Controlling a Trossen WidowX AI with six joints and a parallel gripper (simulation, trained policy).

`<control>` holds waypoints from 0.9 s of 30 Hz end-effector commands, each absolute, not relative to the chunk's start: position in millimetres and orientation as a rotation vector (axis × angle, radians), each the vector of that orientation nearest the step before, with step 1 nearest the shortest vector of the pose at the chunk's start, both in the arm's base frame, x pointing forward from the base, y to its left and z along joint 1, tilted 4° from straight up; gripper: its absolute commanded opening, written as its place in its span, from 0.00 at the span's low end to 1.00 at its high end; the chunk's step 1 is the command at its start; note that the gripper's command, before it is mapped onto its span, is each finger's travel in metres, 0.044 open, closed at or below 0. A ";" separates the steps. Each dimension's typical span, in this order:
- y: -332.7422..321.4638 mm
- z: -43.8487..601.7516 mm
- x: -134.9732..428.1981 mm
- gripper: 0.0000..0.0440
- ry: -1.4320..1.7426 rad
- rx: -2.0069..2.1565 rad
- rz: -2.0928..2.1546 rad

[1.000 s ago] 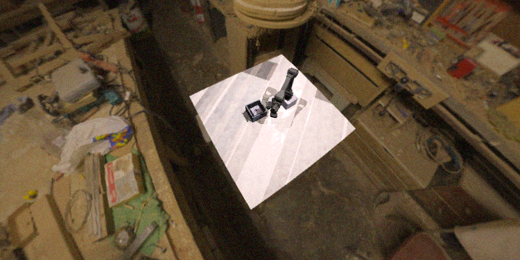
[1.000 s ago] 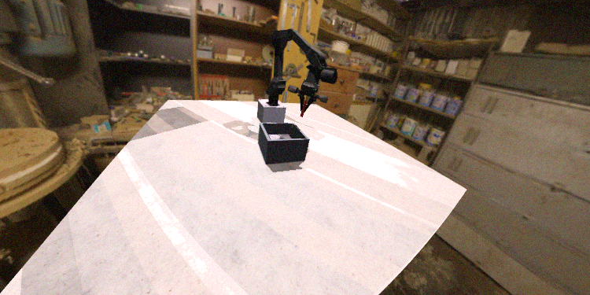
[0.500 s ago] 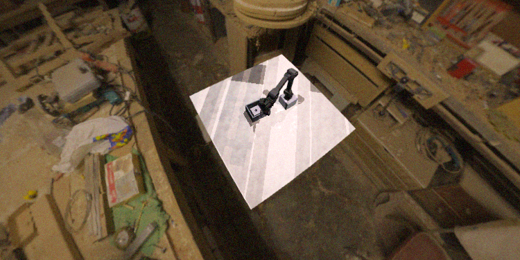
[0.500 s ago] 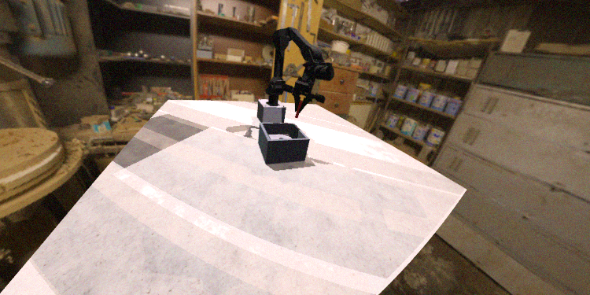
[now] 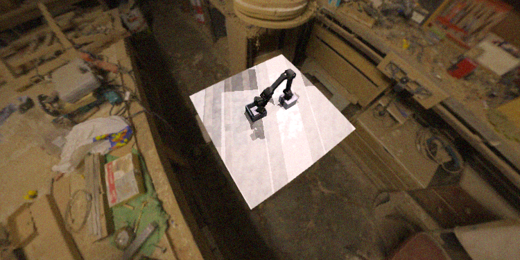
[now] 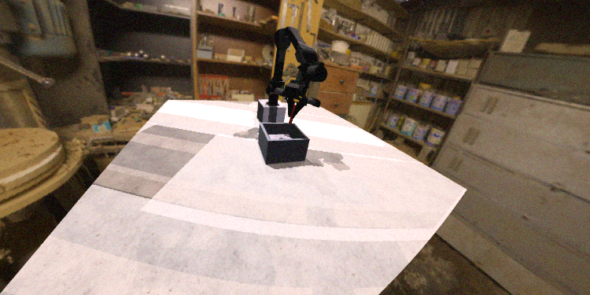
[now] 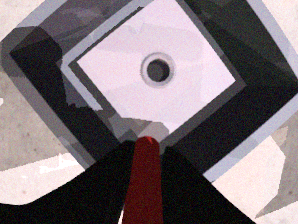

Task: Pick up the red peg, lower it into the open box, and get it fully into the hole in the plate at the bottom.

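The red peg (image 6: pixel 293 112) (image 7: pixel 143 185) is held between the fingers of my gripper (image 6: pixel 291 116) (image 7: pixel 148 152), pointing down and slightly tilted in the exterior view. The dark open box (image 5: pixel 258 116) (image 6: pixel 286 151) (image 7: pixel 235 117) stands on the table below. The peg's free end is near the box's rear right rim in the exterior view. In the wrist view the tip overlaps the near corner of the pale plate (image 6: pixel 280 136) (image 7: pixel 112 65), and the round hole (image 7: pixel 158 70) lies beyond it, uncovered. The top view shows the arm over the box, hiding the peg.
The arm's pale base block (image 5: pixel 290 102) (image 6: pixel 265 112) stands on the white table (image 5: pixel 250 170) (image 6: pixel 230 193) behind the box in the exterior view. The box walls rise around the plate. Shadows of the arm and box fall on the table.
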State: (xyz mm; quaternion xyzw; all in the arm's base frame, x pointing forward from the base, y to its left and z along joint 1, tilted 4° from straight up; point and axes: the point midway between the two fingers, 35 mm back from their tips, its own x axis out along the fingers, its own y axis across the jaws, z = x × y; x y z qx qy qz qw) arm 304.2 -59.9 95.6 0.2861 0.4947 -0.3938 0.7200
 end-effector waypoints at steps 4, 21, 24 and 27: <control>-81.5 89.6 319.2 0.00 1.074 0.675 -0.886; -107.6 45.5 333.0 0.14 1.134 0.711 -0.907; -110.3 38.8 333.2 0.30 1.154 0.697 -0.904; -112.8 33.3 334.2 0.36 1.183 0.673 -0.902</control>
